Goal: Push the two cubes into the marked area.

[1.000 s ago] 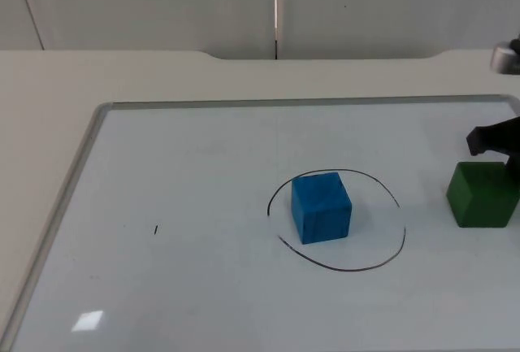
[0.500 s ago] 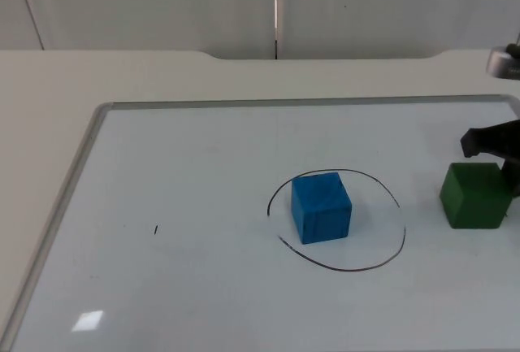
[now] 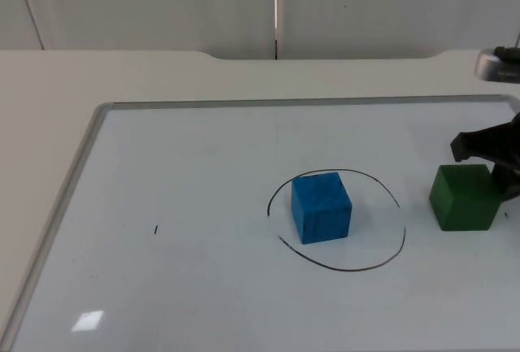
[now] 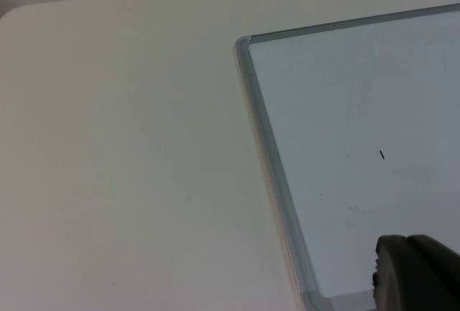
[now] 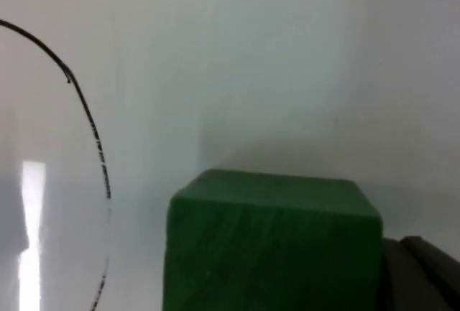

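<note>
Whiteboard (image 3: 162, 165): green cube (image 3: 463, 197) upright, unmarked-side.

In the top view, the left half of the whiteboard (image 3: 179, 206) lies open. At centre the blue cube (image 3: 322, 206) fills the left part of the drawn circle (image 3: 382, 262). The green cube (image 3: 463, 197) stands just right of the circle, bare board between the cubes.

A green cube (image 5: 269, 243) sits close up on the pale worktop (image 5: 287, 59). A thin black curved line (image 5: 90, 128) runs across the surface beside it, apart from the cube. A dark fingertip (image 5: 420, 275) touches the cube's side.
</note>
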Motion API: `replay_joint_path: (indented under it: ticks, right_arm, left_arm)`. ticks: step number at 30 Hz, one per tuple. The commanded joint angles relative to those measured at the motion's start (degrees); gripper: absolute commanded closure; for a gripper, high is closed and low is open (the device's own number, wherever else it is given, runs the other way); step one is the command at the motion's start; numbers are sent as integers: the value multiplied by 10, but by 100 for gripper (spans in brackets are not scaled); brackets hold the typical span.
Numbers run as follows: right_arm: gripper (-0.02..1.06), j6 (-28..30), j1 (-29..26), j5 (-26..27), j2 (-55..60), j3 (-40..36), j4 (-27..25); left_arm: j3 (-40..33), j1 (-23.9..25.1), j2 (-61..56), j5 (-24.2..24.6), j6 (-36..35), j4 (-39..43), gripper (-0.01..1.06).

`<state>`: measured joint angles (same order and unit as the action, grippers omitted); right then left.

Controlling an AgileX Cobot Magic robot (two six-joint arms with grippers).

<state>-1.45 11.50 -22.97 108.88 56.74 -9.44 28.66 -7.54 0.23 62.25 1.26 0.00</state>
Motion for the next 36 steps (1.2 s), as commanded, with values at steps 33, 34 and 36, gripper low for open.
replay_joint_path:
  ticks: [33, 34, 36]
  right_arm:
    - [104, 8, 45, -2, -1, 2, -27]
    - [104, 8, 45, -2, -1, 2, -27]
    - [104, 8, 45, -5, -1, 2, -27]
  left_arm:
    - [-3, 2, -2, -6, -4, 4, 105]
    - [-3, 2, -2, -6, -4, 4, 105]
    - [-3, 2, -2, -6, -4, 4, 105]
